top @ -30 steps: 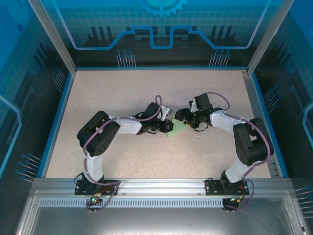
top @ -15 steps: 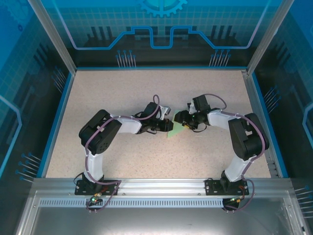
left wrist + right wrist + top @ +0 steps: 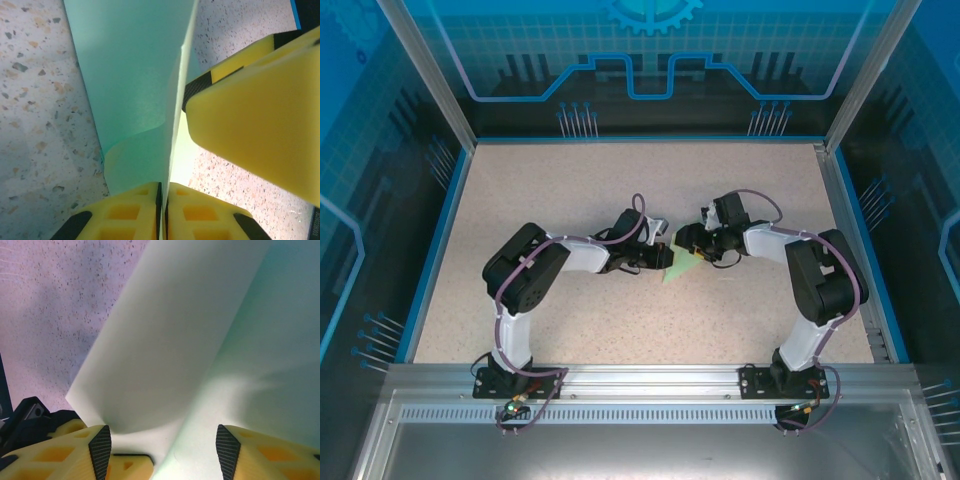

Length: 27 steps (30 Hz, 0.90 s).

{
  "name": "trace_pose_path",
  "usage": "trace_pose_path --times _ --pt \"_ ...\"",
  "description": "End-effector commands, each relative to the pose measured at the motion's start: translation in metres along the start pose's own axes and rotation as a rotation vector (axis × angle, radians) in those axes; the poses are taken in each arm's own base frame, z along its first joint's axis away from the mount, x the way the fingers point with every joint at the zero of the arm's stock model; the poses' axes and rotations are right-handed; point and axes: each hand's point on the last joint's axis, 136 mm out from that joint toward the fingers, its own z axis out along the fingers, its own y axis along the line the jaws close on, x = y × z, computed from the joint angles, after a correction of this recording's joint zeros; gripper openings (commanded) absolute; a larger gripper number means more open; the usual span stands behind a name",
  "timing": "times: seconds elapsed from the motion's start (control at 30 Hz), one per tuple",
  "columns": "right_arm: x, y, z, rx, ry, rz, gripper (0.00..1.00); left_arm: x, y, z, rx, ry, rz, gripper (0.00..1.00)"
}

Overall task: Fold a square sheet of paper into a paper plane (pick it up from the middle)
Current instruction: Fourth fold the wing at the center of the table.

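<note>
- My left pincer [image 3: 164,200] is clenched on the pale green sheet of paper [image 3: 135,75], with a thin edge of it nipped between both fingertips.
- Just past that pinch, one layer of the sheet curves away to the side.
- My right pincer [image 3: 162,452] is released. Its fingers are spread wide with the paper lying between them.
- From above, the sheet sits near the middle of the speckled table [image 3: 570,190], where the two pincers meet tip to tip.
</note>
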Motion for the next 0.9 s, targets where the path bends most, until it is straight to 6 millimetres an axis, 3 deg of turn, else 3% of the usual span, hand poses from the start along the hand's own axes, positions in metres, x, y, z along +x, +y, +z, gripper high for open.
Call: trace_pose_path --times 0.0,0.33,0.6,0.87 --pt "-0.003 0.01 0.004 -0.033 -0.008 -0.028 0.59 0.005 0.001 0.004 0.023 0.031 -0.025 0.12" --pt "0.002 -0.01 0.012 0.016 0.006 0.009 0.59 0.003 -0.001 -0.001 0.041 0.035 -0.042 0.19" --pt "0.003 -0.021 0.015 0.058 0.007 0.044 0.59 0.005 -0.001 -0.018 0.028 0.014 -0.072 0.33" --pt "0.003 -0.028 0.015 0.093 0.007 0.06 0.58 -0.003 0.003 -0.038 -0.018 -0.051 -0.118 0.37"
